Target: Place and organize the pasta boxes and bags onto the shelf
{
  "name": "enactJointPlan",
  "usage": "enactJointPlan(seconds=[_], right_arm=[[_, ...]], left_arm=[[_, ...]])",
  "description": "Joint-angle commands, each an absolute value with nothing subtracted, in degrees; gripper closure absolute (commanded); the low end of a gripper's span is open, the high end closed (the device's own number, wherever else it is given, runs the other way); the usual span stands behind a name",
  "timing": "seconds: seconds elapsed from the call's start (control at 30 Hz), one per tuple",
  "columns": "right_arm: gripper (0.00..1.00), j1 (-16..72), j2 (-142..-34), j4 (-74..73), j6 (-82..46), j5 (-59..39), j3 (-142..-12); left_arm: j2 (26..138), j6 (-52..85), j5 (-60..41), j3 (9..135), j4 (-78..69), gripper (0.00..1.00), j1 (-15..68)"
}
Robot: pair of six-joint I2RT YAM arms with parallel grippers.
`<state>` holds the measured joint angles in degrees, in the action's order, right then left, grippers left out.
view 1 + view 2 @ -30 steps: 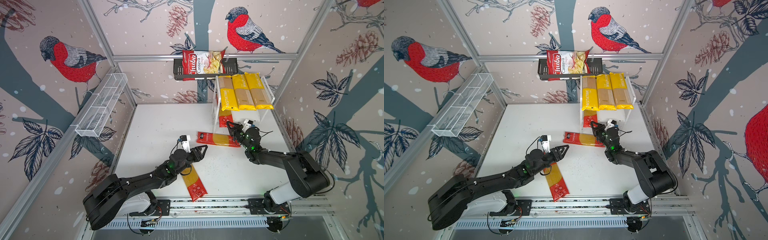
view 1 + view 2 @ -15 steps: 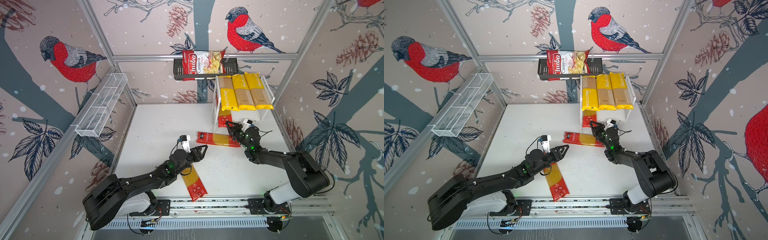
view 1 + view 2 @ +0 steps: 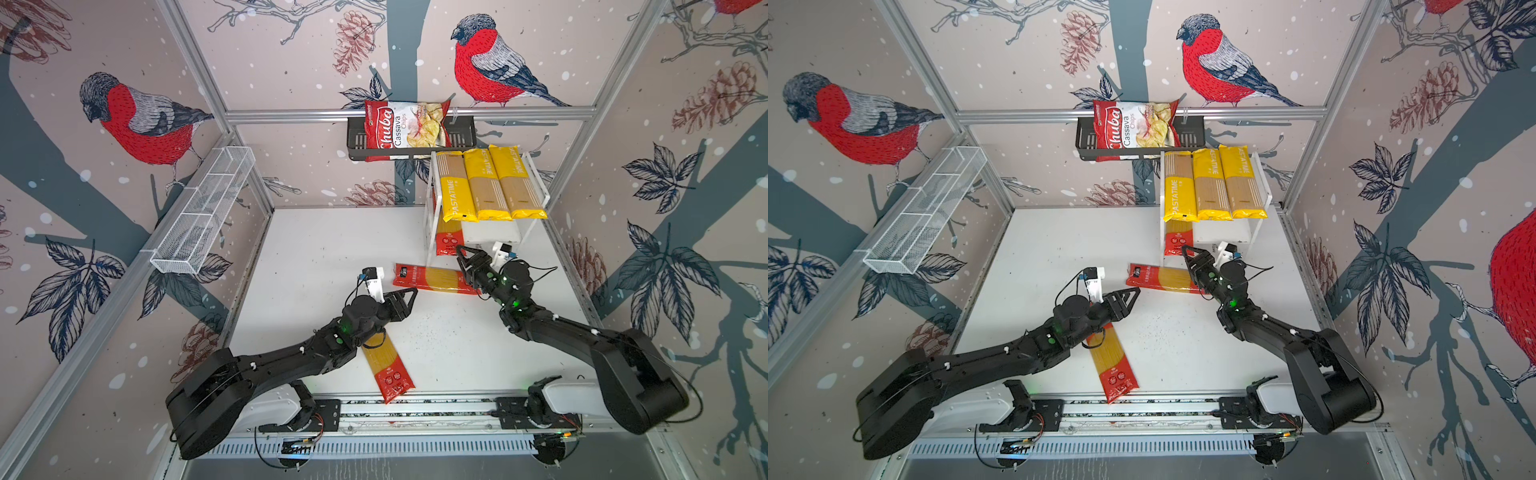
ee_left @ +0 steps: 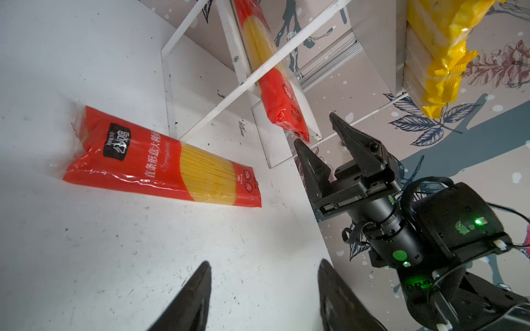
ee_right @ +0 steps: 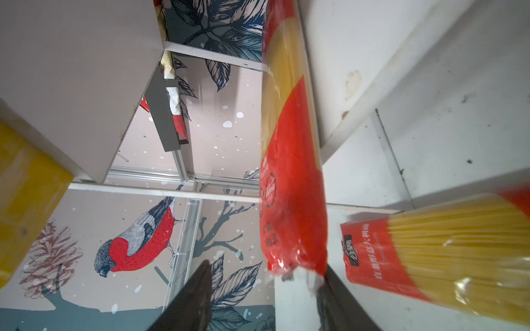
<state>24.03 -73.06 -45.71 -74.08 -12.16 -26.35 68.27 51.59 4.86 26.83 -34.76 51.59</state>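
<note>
Three yellow-and-tan flat spaghetti packs marked "PASTATIME" (image 3: 487, 185) lie side by side on the top board of the white two-tier open shelf (image 3: 494, 237). The shelf stands at the far right corner of the white counter (image 3: 332, 249). The near ends of the packs overhang the board's front edge.

One red spaghetti pack with a clear middle (image 3: 449, 240) lies lengthwise on the lower board, at its left side. Its near end projects past the board edge.

The right tool (image 4: 315, 129) is positioned at that projecting end with its jaws spread. In the right wrist view the pack end sits between the two fingers (image 5: 196, 295). Contact at the pack's corner cannot be determined.

A second red pack (image 3: 432, 277) lies flat and crosswise on the counter, just in front of the shelf legs and partly beneath the right arm. A third red pack (image 3: 388, 368) lies flat near the counter's front edge, its far end covered by the left arm.

The left tool (image 3: 411, 294) hangs above the counter, pointing toward the second red pack without touching it. Its jaws are spread and empty.

A red-and-white chips bag (image 3: 405, 124) sits in the black perforated wall basket (image 3: 461, 133) behind the shelf.
</note>
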Motion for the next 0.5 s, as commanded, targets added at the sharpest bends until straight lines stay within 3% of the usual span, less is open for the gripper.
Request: enactJointPlan(seconds=[0.0, 0.1, 0.23, 0.37, 0.47], right_arm=[[0.42, 23.7, -67.9, -33.5, -66.7, -11.4, -25.1], [0.48, 22.5, -63.8, -20.6, -60.6, -9.8, -24.7], [0.62, 19.4, -63.0, -15.8, -54.2, -11.9, -21.6], [0.62, 15.4, -66.4, -9.6, -47.8, -12.8, -23.2], [0.57, 13.5, -69.1, -7.3, -45.0, -11.0, -24.9]], left_arm=[[69.5, 46.0, 7.6, 28.0, -32.3, 0.41, 53.1], [71.2, 45.5, 7.2, 27.0, -36.4, 0.41, 54.5], [74.9, 45.7, 6.8, 25.8, -41.1, 0.41, 56.3], [78.5, 46.6, 6.2, 26.3, -43.2, 0.41, 57.0], [78.7, 47.3, 7.6, 26.3, -41.4, 0.41, 57.0]])
